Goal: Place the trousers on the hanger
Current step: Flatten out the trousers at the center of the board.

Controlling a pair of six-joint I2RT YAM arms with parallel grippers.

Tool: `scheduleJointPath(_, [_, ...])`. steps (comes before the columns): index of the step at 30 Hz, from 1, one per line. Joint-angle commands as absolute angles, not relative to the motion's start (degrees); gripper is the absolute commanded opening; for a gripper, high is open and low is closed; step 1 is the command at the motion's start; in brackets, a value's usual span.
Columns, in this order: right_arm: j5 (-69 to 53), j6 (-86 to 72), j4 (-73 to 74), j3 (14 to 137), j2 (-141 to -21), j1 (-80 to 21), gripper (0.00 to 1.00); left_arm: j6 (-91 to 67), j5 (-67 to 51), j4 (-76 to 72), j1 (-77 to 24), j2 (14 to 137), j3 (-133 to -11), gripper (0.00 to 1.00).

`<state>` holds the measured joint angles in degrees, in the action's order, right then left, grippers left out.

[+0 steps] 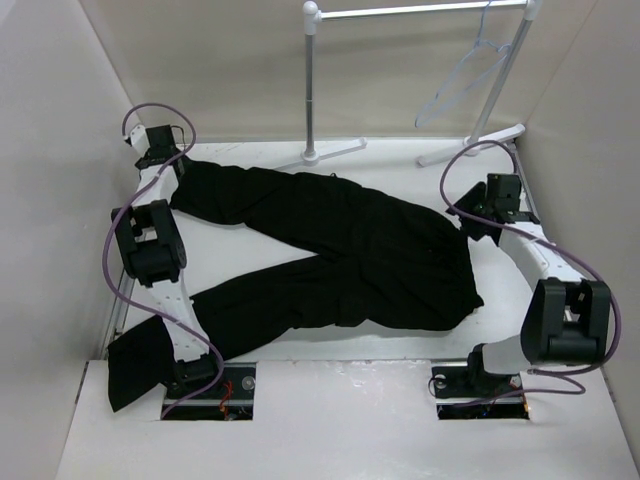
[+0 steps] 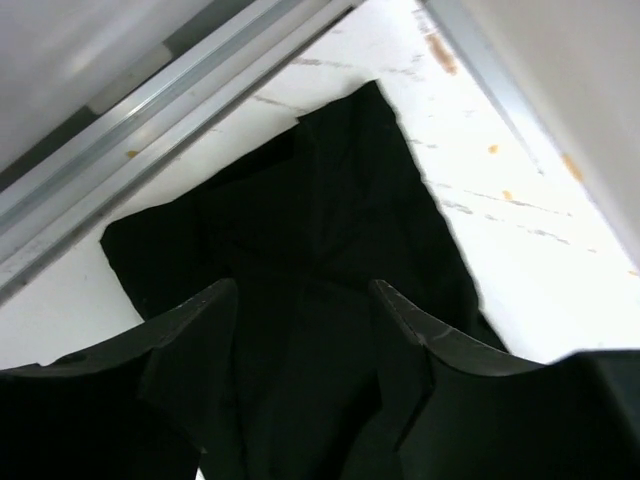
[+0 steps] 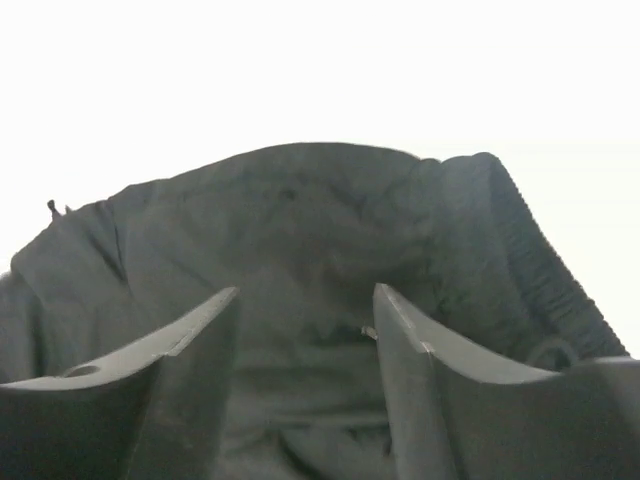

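Note:
The black trousers (image 1: 340, 250) lie spread across the white table, waistband to the right and legs to the left. One leg end reaches the far left corner, the other hangs over the near left edge (image 1: 130, 370). My left gripper (image 1: 177, 168) is open over the far leg's cuff; in the left wrist view (image 2: 305, 290) the cuff (image 2: 300, 200) lies between and beyond the spread fingers. My right gripper (image 1: 470, 225) is open at the waistband; in the right wrist view (image 3: 305, 292) the elastic waistband (image 3: 520, 240) sits just ahead. The pale hanger (image 1: 465, 75) hangs on the rack's rail at the far right.
A white garment rack (image 1: 312, 90) with poles and feet stands at the back of the table. White walls close in on the left, right and back. An aluminium rail (image 2: 180, 100) runs along the table's far left corner.

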<state>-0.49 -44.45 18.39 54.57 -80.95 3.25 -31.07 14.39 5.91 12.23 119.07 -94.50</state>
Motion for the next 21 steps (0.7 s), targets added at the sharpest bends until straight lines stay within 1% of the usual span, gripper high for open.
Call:
scheduleJointPath(1, [0.44,-44.91,15.12,56.78,-83.49,6.45,0.65,-28.92,17.83,11.59,12.79,121.11,-98.70,0.51])
scheduleJointPath(5, [0.97,-44.12,14.50,59.05,-88.75,8.83,0.69,-28.83,18.37,12.65,12.79,123.92,-100.28,0.50])
scheduleJointPath(7, [1.05,-43.33,15.12,60.73,-92.01,9.27,0.69,-28.92,18.11,12.83,12.79,125.06,-100.90,0.41])
scheduleJointPath(9, [1.58,-42.89,15.38,61.96,-94.73,9.54,0.68,-29.27,17.76,12.83,13.14,125.51,-100.99,0.29])
scheduleJointPath(11, [1.67,-42.54,15.47,62.49,-96.32,9.54,0.67,-29.36,17.75,12.92,13.75,125.25,-100.81,0.18])
scheduleJointPath(13, [2.19,-42.89,16.43,62.06,-96.68,9.71,0.64,-29.27,18.10,13.10,14.54,124.63,-100.02,0.13])
scheduleJointPath(16, [2.28,-42.72,17.05,61.17,-97.03,9.45,0.59,-29.70,17.75,12.83,16.04,124.28,-98.53,0.09])
scheduleJointPath(19, [1.67,-43.07,16.96,60.82,-97.99,9.45,0.42,-30.50,18.02,12.48,16.74,124.01,-96.69,0.08])
scheduleJointPath(21, [1.50,-43.24,16.79,61.35,-98.35,9.71,0.20,-30.94,18.19,12.30,17.01,123.93,-95.72,0.07])
